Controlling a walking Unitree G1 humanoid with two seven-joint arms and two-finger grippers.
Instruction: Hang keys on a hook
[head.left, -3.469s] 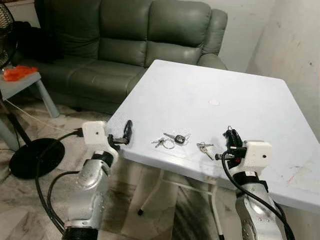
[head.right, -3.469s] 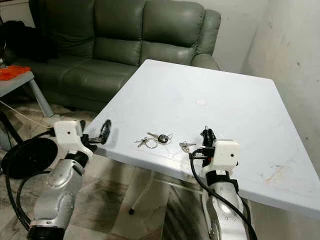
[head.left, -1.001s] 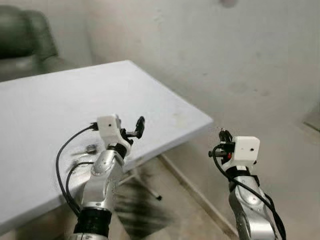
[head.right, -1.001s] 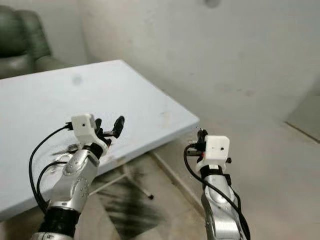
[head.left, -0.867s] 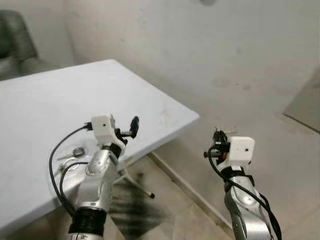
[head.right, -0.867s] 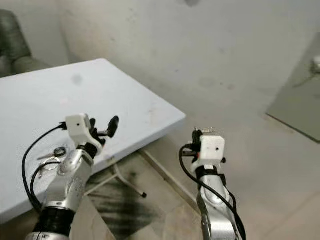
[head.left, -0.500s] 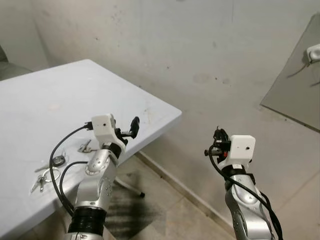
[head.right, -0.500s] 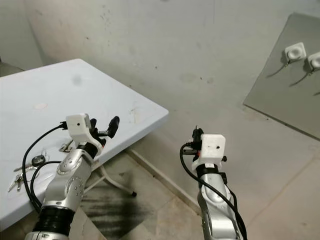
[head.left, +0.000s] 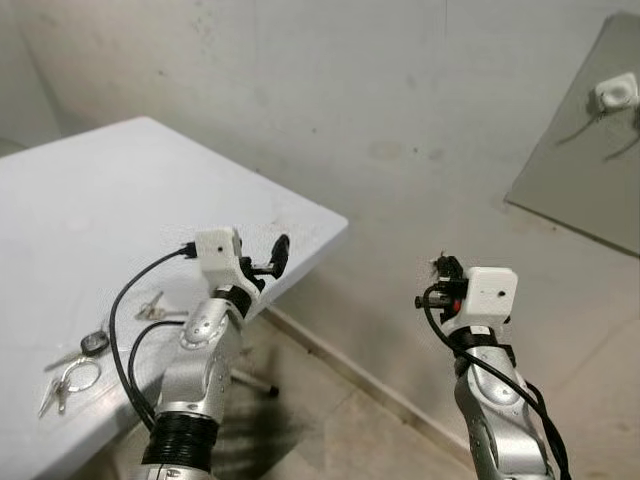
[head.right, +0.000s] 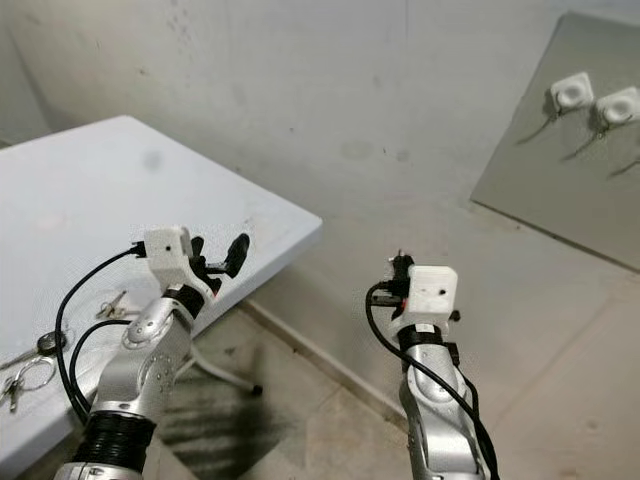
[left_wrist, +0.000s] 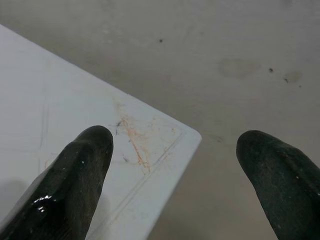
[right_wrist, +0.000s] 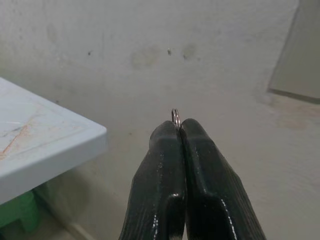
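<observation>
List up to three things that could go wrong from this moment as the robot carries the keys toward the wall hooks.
1. The right gripper pinches the key ring at its fingertips, with just a sliver showing; the keys could slip out in transit.
2. The hooks are small, high on the grey panel and far off; threading such a thin ring may miss.
3. The left gripper hovers open by the table corner; turning could bump it.
</observation>
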